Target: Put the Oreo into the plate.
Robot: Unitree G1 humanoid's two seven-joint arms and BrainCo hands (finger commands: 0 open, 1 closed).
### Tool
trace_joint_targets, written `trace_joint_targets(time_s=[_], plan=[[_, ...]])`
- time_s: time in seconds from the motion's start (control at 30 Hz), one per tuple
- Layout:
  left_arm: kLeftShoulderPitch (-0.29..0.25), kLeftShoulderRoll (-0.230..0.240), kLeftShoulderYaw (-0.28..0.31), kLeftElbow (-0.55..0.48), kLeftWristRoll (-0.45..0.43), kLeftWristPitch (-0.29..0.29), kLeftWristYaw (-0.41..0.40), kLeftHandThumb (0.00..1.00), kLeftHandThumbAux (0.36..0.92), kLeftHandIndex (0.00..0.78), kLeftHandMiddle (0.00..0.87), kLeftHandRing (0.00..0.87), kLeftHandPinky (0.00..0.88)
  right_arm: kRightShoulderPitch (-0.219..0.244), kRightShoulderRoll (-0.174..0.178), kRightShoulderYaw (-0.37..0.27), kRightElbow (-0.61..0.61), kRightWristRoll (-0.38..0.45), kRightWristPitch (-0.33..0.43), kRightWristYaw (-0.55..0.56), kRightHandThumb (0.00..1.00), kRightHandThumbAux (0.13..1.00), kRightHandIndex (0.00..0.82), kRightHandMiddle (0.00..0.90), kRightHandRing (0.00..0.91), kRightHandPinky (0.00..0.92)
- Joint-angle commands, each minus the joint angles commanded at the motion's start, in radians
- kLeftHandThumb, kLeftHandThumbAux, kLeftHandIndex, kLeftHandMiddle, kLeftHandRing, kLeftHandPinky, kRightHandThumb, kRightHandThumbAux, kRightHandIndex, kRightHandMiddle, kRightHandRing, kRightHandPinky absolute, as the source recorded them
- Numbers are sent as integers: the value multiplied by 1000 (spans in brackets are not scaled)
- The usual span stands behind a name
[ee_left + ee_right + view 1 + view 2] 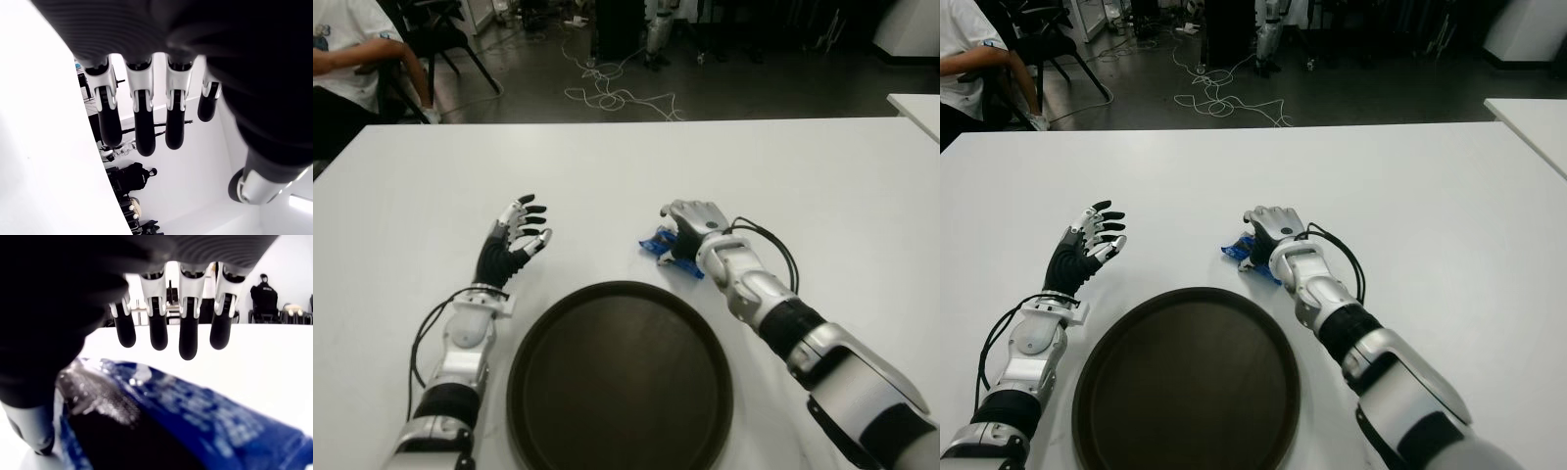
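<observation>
Right hand [690, 227] over blue Oreo packet [663, 246], centre frame.
Fingers extended, not gripping; left hand [514, 240] spread; plate [621, 377] below.

A white table [822, 196] carries a dark round plate [619, 377] at its near edge around the middle and, just beyond the plate's far right rim, a blue Oreo packet [668, 248] lying flat on the tabletop, apart from the plate.
</observation>
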Motion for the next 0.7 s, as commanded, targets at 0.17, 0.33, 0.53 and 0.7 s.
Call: trace_joint_targets(time_s=[0.17, 0.33, 0.53, 0.7], plan=[[-2, 0, -2, 0, 1, -6, -3, 110, 669, 151, 264, 265, 263, 28, -22, 9, -90, -14, 36, 60, 0, 833, 191, 165, 203, 261], [-1, 0, -2, -4, -2, -7, -7, 95, 672, 154, 264, 264, 258, 52, -43, 13, -163, -30, 73, 110, 0, 832, 156, 129, 163, 230], [0, 0, -1, -7, -4, -4, -12, 90, 667, 157, 263, 261, 247, 83, -61, 5, -210, -46, 89, 124, 0, 830, 166, 129, 162, 228], [0, 0, 2, -5, -9, -3, -16, 111, 659, 158, 264, 262, 247, 92, -62, 5, -222, -56, 102, 118, 0, 819, 170, 141, 182, 246]])
